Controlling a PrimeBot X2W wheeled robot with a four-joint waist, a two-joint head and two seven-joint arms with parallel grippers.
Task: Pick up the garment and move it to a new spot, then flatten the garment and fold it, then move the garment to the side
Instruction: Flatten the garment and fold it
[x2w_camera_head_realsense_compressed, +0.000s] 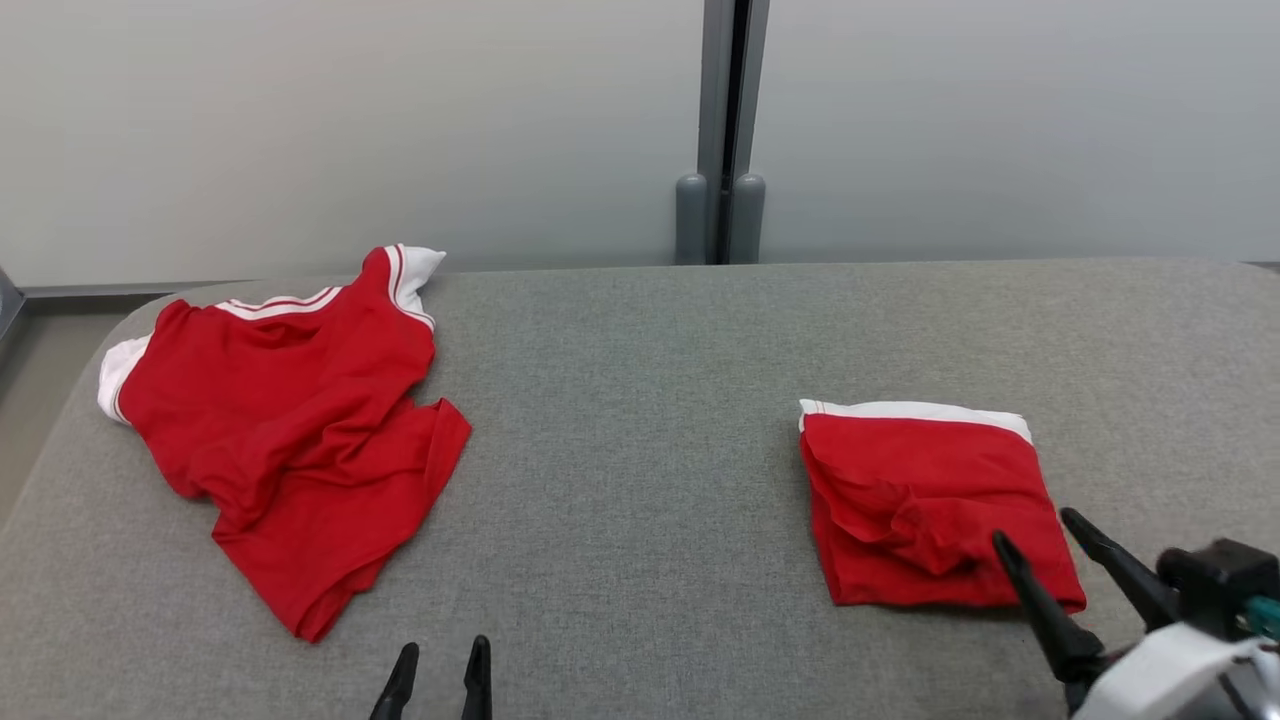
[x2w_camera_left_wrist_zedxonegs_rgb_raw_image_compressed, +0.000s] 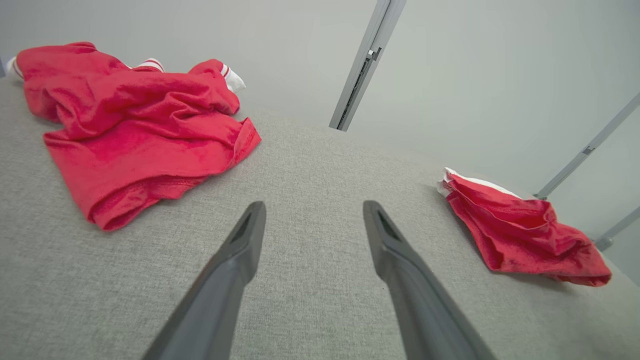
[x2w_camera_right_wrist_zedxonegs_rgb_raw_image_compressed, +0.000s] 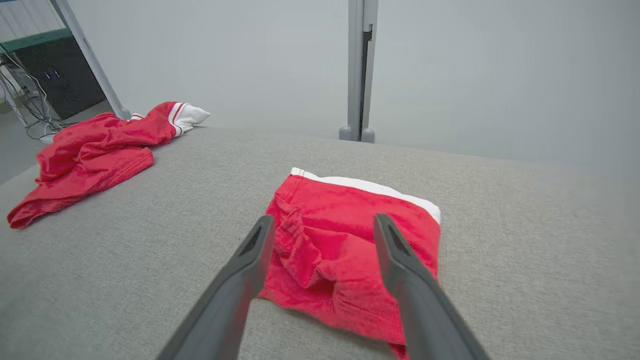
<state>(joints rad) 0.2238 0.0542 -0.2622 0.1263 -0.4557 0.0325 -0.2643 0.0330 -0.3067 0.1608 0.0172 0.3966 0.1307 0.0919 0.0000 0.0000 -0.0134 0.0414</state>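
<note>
left tool (x2w_camera_head_realsense_compressed: 444, 648) cropped — 2 fingertips (x2w_camera_head_realsense_compressed: 479, 652), bottom edge

Surface (x2w_camera_head_realsense_compressed: 640, 420): crumpled shirt (x2w_camera_head_realsense_compressed: 290, 420) lying at far left, folded garment (x2w_camera_head_realsense_compressed: 930, 500) at right, well apart. Partition post (x2w_camera_head_realsense_compressed: 722, 130) standing behind the surface's far edge, at centre.

- Folded red garment (x2w_camera_head_realsense_compressed: 920, 500), white band along its far edge: a compact, slightly rumpled rectangle lying flat on the worktop's (x2w_camera_head_realsense_compressed: 640, 450) right side.
- Crumpled red-and-white shirt (x2w_camera_head_realsense_compressed: 280, 420): spread loosely at the worktop's far-left corner.
</note>
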